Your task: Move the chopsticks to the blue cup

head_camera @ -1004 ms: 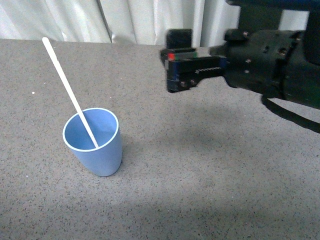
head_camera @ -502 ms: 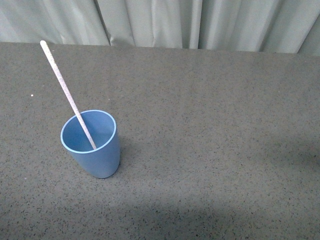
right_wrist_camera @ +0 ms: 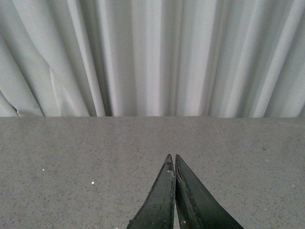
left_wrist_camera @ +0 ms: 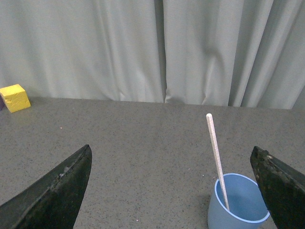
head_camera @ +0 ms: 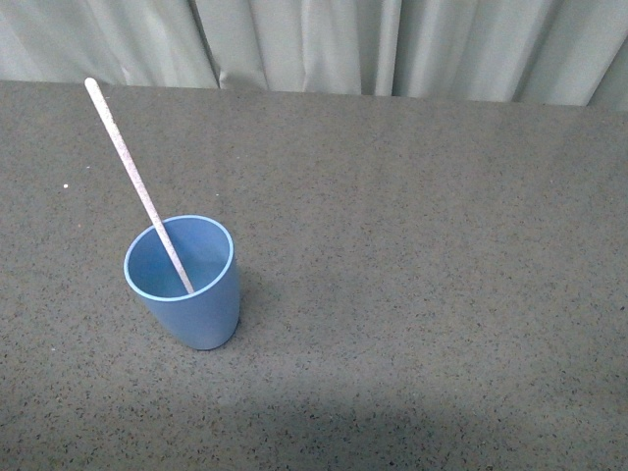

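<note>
Right arm has left the front view; chopstick leans in blue cup [head_camera: 196, 314]. Left gripper [left_wrist_camera: 170, 150] spread wide, right gripper [right_wrist_camera: 172, 160] closed empty, so transfer looks done

No text, label, brand, number or sign can be read in any view. The blue cup [head_camera: 186, 299], the chopstick [head_camera: 128, 162] and the bench [head_camera: 442, 294] show plain, unmarked surfaces.

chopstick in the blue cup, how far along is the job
Done: the chopstick stands inside the blue cup, leaning on its rim. In hand: nothing; the left gripper is open and empty, the right gripper is shut on nothing. Left: nothing visible, no other chopstick shows.
</note>
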`<state>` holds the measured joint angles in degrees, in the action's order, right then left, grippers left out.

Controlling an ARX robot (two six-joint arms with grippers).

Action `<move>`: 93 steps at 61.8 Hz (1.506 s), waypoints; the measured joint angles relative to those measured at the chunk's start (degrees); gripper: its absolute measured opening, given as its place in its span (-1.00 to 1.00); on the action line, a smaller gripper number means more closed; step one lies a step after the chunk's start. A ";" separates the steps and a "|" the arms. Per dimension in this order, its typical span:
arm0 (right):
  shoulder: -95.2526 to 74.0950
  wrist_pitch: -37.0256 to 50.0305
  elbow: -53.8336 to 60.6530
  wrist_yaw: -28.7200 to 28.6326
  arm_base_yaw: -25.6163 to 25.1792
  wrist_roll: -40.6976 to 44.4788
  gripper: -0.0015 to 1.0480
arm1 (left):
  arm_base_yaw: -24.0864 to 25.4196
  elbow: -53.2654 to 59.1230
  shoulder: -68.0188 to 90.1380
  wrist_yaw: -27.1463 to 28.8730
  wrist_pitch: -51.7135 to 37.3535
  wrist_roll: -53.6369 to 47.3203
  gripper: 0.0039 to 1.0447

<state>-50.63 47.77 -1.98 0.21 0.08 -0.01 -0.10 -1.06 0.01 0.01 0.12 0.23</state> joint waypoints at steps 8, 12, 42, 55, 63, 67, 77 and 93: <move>6.80 -5.79 1.01 -0.28 0.00 0.00 -0.98 | 0.00 0.00 0.00 0.00 0.00 0.00 0.88; 9.44 -8.04 1.33 -0.22 0.00 0.00 -0.98 | 0.00 0.00 0.00 -0.02 0.00 0.02 0.88; 26.99 -24.09 1.73 -0.26 0.00 0.00 -0.98 | 0.00 0.00 0.00 -0.02 0.00 0.00 0.88; 32.17 -29.16 1.73 -0.28 0.00 0.00 -0.98 | 0.00 0.00 0.00 0.00 0.00 0.00 0.88; 34.91 -31.85 1.73 -0.28 0.00 0.00 -0.98 | 0.00 0.00 0.00 -0.02 0.00 0.00 0.88; 36.04 -32.94 1.73 -0.28 0.00 0.00 -0.98 | 0.00 0.00 0.00 0.00 0.00 0.00 0.88; 38.69 -35.60 1.73 -0.28 0.00 0.00 -0.98 | 0.00 0.00 0.00 0.00 0.00 0.00 0.88; 49.70 -47.39 1.68 -0.31 0.00 0.02 -0.98 | 0.00 0.00 0.00 0.02 0.00 0.02 0.88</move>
<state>-0.93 0.38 -0.30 -0.10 0.08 0.01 -0.10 -1.06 0.01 0.03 0.12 0.25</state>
